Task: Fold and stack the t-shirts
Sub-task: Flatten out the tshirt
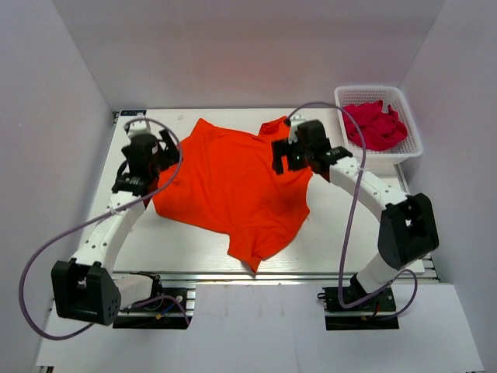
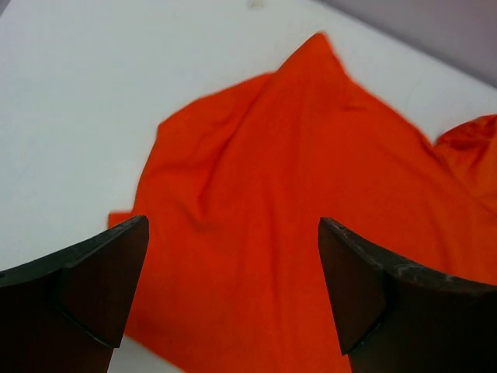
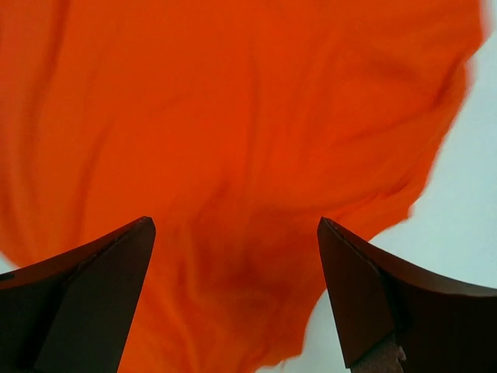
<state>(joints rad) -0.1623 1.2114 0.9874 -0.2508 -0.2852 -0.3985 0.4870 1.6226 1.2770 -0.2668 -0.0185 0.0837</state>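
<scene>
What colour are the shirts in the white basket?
The shirts are crimson-pink, clearest in the top external view.

Top view: bright, even, diffuse light from above, sharp throughout. The orange-red t-shirt [image 1: 233, 186] is heavily saturated and throws a faint orange tint on the back wall [image 1: 233, 85]. Shadows on the white surface [image 1: 342, 241] are soft only. Left wrist view: shirt's far edge is soft, surface nearly blown out. Right wrist view: fabric slightly blurred, dark shadow patch just below the right tool [image 3: 234, 229], whose fingers read almost black.
</scene>
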